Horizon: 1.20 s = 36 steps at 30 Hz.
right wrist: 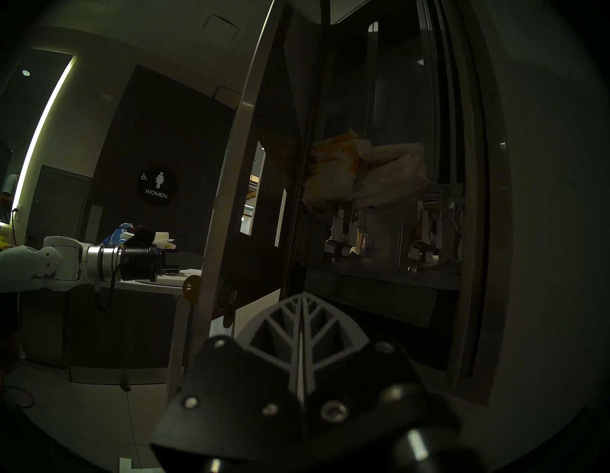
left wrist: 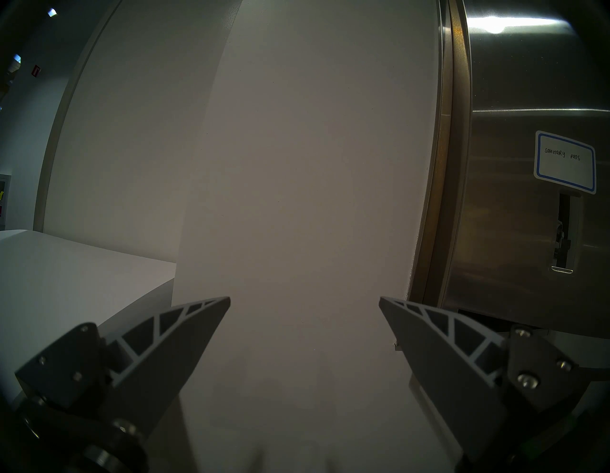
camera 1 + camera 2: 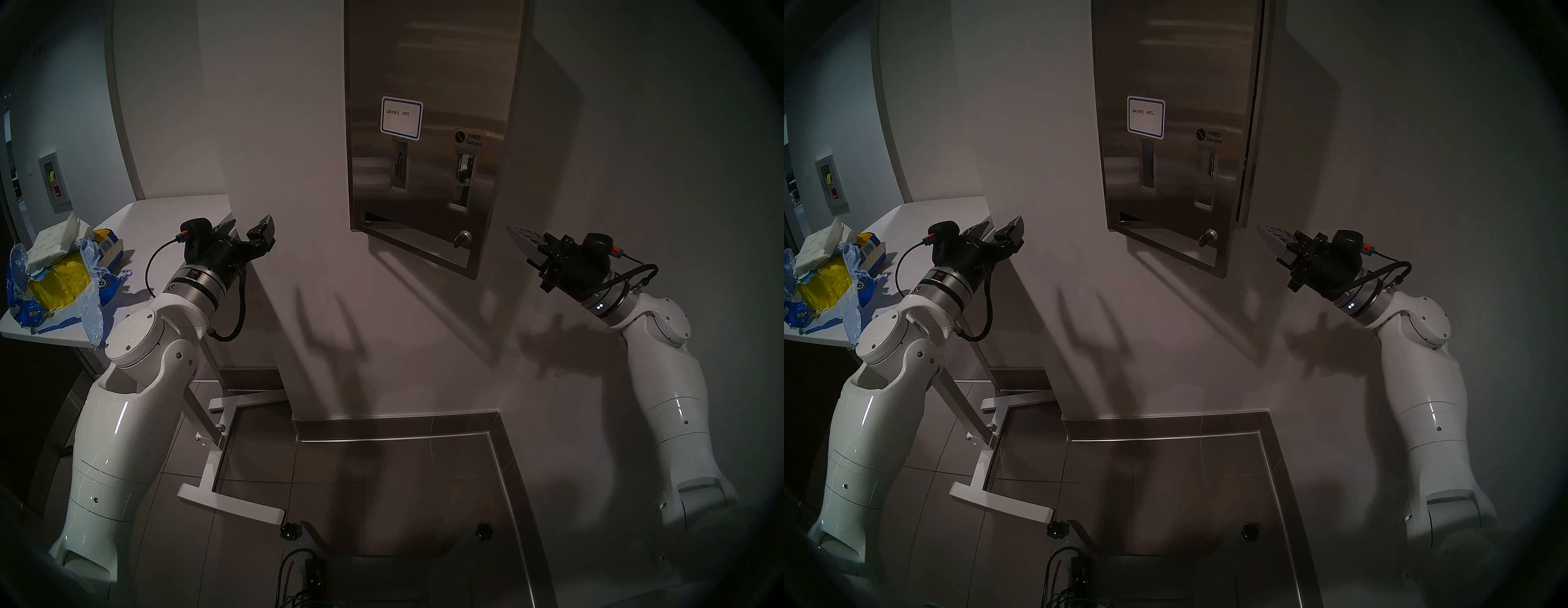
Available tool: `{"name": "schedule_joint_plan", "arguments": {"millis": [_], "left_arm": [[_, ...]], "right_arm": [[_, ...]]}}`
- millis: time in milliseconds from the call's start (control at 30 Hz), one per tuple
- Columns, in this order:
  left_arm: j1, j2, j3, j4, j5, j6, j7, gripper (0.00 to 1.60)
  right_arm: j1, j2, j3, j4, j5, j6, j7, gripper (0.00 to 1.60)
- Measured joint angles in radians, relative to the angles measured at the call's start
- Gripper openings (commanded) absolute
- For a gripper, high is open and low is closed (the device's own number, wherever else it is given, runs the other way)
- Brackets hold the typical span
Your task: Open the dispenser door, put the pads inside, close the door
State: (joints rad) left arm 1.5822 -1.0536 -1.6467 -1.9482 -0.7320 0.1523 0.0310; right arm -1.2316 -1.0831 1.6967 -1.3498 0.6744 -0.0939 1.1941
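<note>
With both arms held off the wall, I see the dispenser door [image 3: 428,127] hanging between the two grippers and above them, swung partly out on its right-hand edge; the right wrist view shows a dark gap [image 1: 297,165] between the panel edge and the cabinet.

Left gripper [image 3: 248,231]: fingers [image 2: 185,333] spread wide, nothing between them, only bare wall ahead. Door sits up and to the right of its fingertips, well apart. Blue-bordered label [image 2: 565,166] is visible past the right finger.

Right gripper [image 3: 519,240]: fingers pressed flat together, empty; the wrist view shows the two ribbed tips [image 1: 302,325] meeting on a line. Door edge [image 1: 224,198] is up and to the left of the tips, not touching. Straight above the tips is the open cabinet interior with a heap of wrapped packets [image 1: 366,171], some with orange print, some pale. Too dark to sort them further.

Lock with key [image 3: 462,238] is at the door's lower corner, left of the right fingertips, near but apart.

White pads [image 3: 57,242] are stacked on the blue plastic packaging [image 3: 91,310] on the white side table [image 3: 169,220], behind and to the left of the left fingers. Yellow bundles [image 3: 59,288] lie under them. Neither gripper touches the pile.
</note>
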Motion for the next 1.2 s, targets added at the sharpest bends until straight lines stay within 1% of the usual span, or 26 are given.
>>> {"name": "schedule_joint_plan", "arguments": {"millis": [233,467,833,1200], "left_arm": [[0.000,0.000,0.000,0.000,0.000,0.000,0.000,1.60],[0.000,0.000,0.000,0.000,0.000,0.000,0.000,1.60],[0.000,0.000,0.000,0.000,0.000,0.000,0.000,1.60],[0.000,0.000,0.000,0.000,0.000,0.000,0.000,1.60]], "right_arm": [[0.027,-0.029,-0.037,0.010,-0.009,-0.017,-0.026,0.00],[0.051,-0.041,-0.061,0.037,-0.025,-0.032,-0.039,0.00],[0.081,-0.041,-0.075,0.065,-0.042,-0.037,-0.041,0.00],[0.091,-0.038,-0.079,0.063,-0.043,-0.037,-0.024,0.00]]}}
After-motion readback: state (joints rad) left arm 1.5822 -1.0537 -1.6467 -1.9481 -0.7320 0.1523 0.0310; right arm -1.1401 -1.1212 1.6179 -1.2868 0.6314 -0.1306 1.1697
